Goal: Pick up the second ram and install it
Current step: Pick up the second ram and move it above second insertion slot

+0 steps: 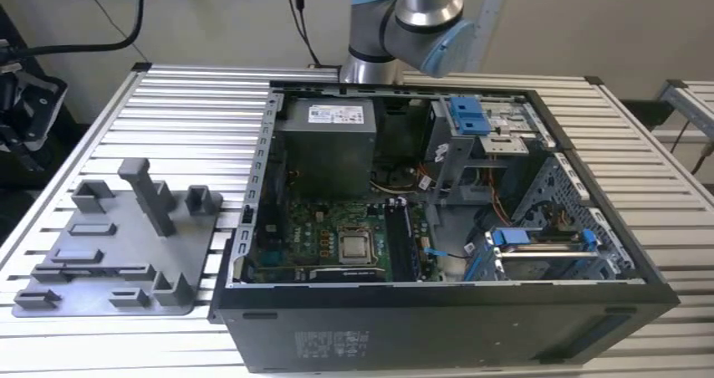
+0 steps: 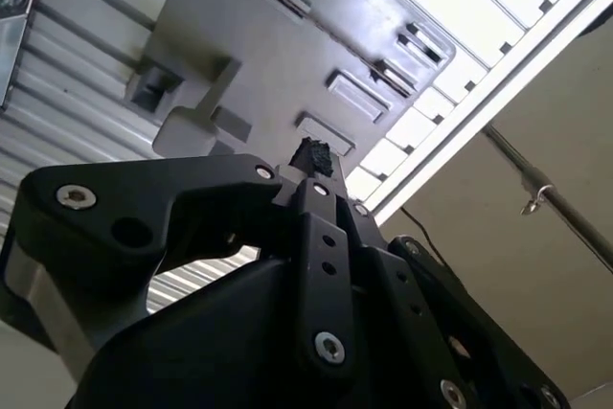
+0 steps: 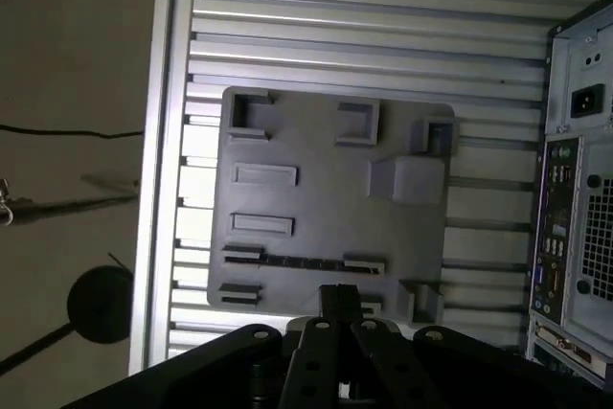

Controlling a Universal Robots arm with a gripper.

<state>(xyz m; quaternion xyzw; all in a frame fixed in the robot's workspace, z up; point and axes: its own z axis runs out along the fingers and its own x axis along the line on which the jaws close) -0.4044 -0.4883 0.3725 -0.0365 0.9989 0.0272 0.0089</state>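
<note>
My gripper (image 2: 311,154) hangs high over the grey fixture plate (image 3: 316,208), its black fingertips pressed together with nothing between them; in the first wrist view the gripper (image 3: 340,296) sits above the plate's near edge. The long narrow slot (image 3: 287,261) of the plate holds a thin memory stick. Inside the open computer case (image 1: 446,298), long dark memory sticks (image 1: 402,242) stand in the slots just to the exterior view's right of the silver processor (image 1: 356,246).
The fixture plate (image 1: 112,252) with upright posts lies on the slatted aluminium table (image 1: 190,110) at the exterior view's left of the case. The arm's base and elbow (image 1: 402,27) rise behind the case. Blue drive brackets (image 1: 541,240) and cables crowd the case's right half.
</note>
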